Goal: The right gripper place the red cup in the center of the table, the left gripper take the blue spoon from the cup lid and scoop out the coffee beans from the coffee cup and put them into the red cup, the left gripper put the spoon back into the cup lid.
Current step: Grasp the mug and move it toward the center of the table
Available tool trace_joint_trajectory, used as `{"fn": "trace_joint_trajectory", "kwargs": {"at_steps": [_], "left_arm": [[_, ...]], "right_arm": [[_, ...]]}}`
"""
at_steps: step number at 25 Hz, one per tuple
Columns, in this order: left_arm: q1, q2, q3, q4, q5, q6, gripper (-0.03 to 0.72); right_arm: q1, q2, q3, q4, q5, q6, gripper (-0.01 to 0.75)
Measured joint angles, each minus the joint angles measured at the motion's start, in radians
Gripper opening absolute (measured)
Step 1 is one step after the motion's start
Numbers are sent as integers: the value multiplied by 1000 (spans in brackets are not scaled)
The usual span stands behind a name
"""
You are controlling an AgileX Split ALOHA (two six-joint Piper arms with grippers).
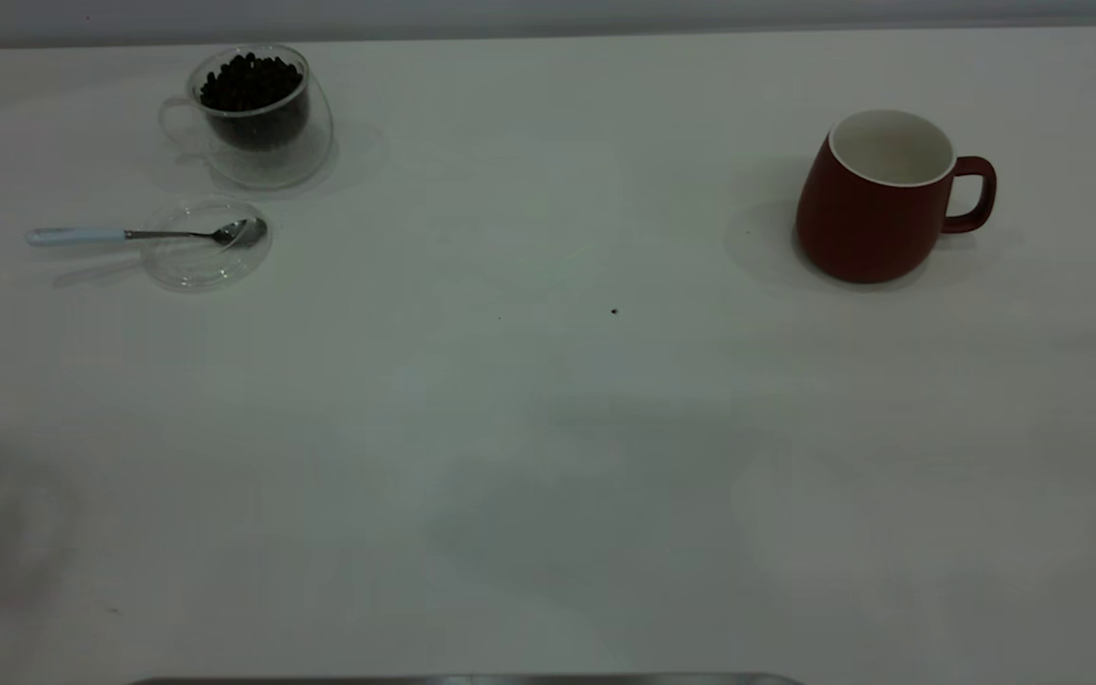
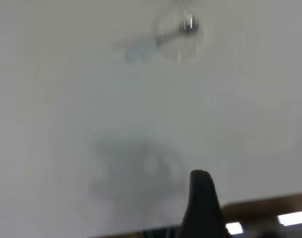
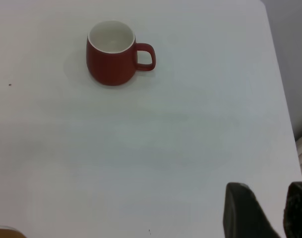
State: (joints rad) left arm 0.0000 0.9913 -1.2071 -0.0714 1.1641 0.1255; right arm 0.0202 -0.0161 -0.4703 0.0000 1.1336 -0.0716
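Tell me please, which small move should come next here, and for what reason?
Probably the right tool should reach toward the red cup. The cup stands upright and empty at the table's right side, not at its center, with nothing gripping it. The blue spoon lies untouched across the cup lid, so the scooping likely waits on the cup.

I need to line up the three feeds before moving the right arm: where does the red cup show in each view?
Exterior view: the red cup stands upright at the right, handle pointing right.
Left wrist view: not in it.
Right wrist view: the cup stands far from the right gripper, empty.
Shared landmark: the tiny dark speck on the table, also at.
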Motion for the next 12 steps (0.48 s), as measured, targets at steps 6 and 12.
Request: {"fn": "trace_joint_trajectory", "kwargs": {"at_steps": [6,12], "left_arm": [[0,-312,104,40,1,1,595],[0,-523,276,47,1,-20,595]], "right_arm": [[0,0,0,0,0,0,239],[0,0,0,0,0,0,239]]}}
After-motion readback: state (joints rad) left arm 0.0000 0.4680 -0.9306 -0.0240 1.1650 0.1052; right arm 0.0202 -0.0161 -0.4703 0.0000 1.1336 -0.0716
